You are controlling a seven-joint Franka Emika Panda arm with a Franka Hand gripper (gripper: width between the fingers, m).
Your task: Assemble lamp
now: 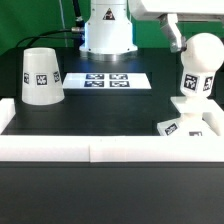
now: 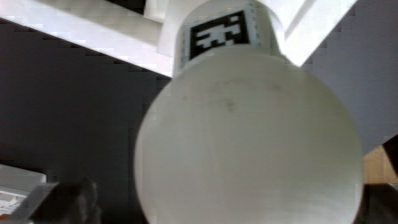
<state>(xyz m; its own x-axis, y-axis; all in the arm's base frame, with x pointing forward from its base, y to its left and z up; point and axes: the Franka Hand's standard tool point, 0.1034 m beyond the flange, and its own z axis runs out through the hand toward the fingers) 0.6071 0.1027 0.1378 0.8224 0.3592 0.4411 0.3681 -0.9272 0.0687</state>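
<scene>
The white bulb stands upright on the flat square base at the exterior view's right. Up at the bulb's top hangs my gripper, open, with one finger showing just to the exterior view's left of the bulb. In the wrist view the bulb fills the picture, its tag facing the camera, and a dark finger shows beside it. Whether a finger touches the bulb I cannot tell. The cone shade stands apart at the exterior view's left.
The marker board lies flat on the black table at the middle back. White border rails run along the front and left sides. The arm's white pedestal stands behind the marker board.
</scene>
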